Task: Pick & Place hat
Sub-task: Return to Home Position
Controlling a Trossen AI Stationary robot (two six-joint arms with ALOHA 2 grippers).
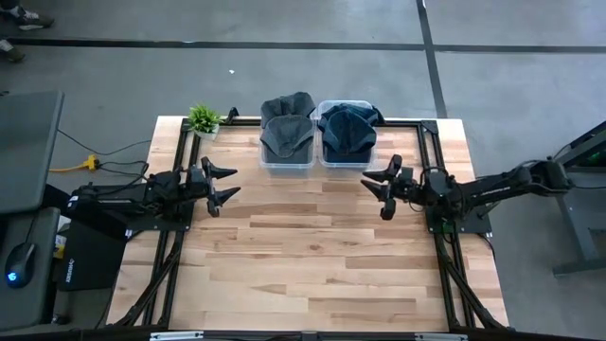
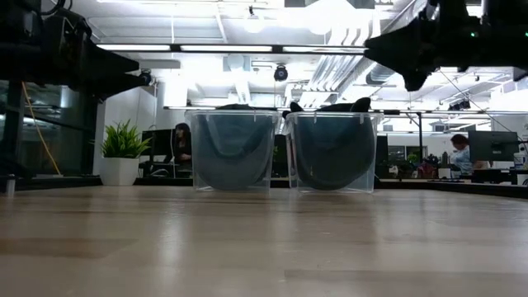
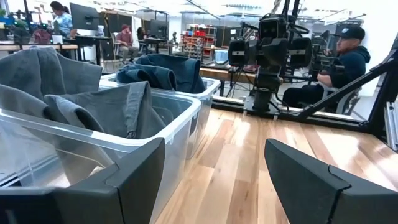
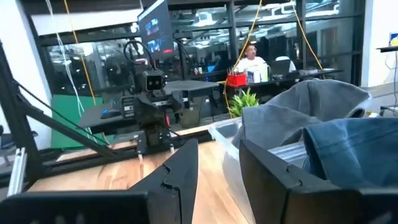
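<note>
Both arms are hanging above the wooden table [image 1: 312, 256], 1 at each side edge, and they are pointing inward toward one another. The left gripper [image 1: 230, 182] is hovering over the left part of the table, its 2 fingers [image 3: 134, 183] standing wide apart with nothing between them. The right gripper [image 1: 375, 197] is hovering over the right part, near the front corner of the right transparent bin [image 1: 343, 164]. Its jaws are mostly shut and gripping nothing (the right wrist view is showing bare boards through the gap).

The 2 bins are sitting just beside each other at the middle of the table's far edge. The blue caps [image 1: 347, 128] are lying piled inside the right transparent bin, bulging above its rim; how many are in the pile cannot be told. The left transparent bin [image 1: 287, 167] is holding grey caps [image 1: 287, 128], 1 of them spilling over the far wall. A small potted plant [image 1: 204, 118] is standing at the far left corner, apart from the bins.

In the low view both bins are showing dark, rounded fabric through their clear walls, and the plant is standing to their left. Beyond the table, a seated person [image 3: 348, 62] is showing in the left wrist view
</note>
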